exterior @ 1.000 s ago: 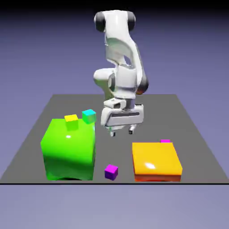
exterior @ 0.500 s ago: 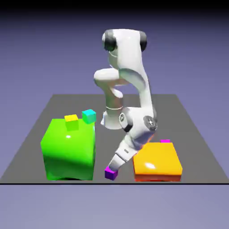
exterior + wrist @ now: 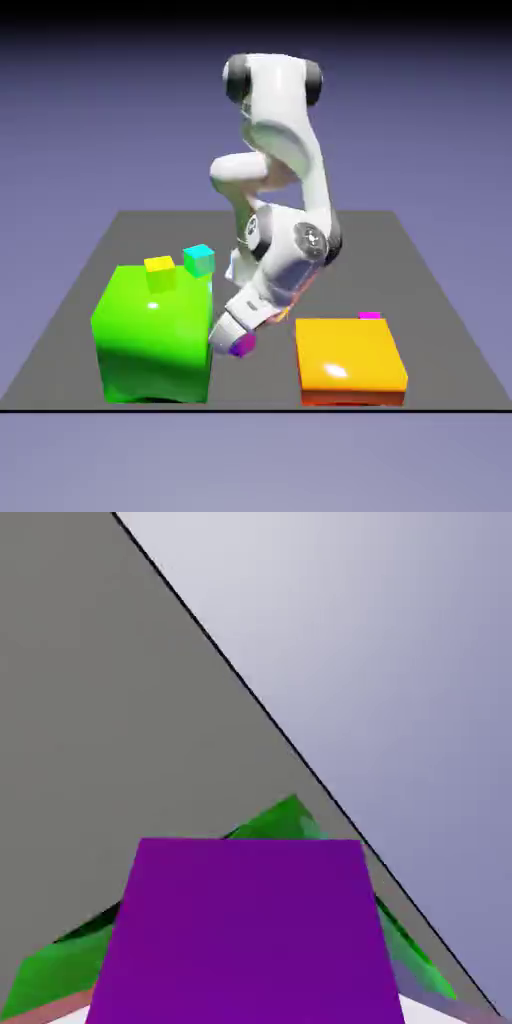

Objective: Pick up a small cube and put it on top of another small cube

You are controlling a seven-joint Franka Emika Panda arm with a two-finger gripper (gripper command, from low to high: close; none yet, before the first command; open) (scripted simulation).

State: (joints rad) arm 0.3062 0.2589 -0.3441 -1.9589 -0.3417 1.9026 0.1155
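My gripper [image 3: 233, 345] is shut on the small purple cube [image 3: 241, 345] and holds it off the table, tilted, close to the big green block's [image 3: 152, 335] right face. In the hand view the purple cube [image 3: 245, 932] fills the lower middle and hides the fingertips; a green sliver of the big green block [image 3: 280, 817] shows behind it. A small yellow cube [image 3: 159, 265] and a small cyan cube [image 3: 199, 259] rest at the top of the green block. A small magenta cube [image 3: 370, 316] peeks out behind the orange block [image 3: 349, 360].
The orange block is low and flat, at the exterior view's right. The green block is tall, at the left. The grey table's front edge [image 3: 256, 408] runs just below both blocks.
The gripper came down onto the purple cube at the table's front, shut on it, and has now lifted it up and toward the exterior view's left, near the green block.
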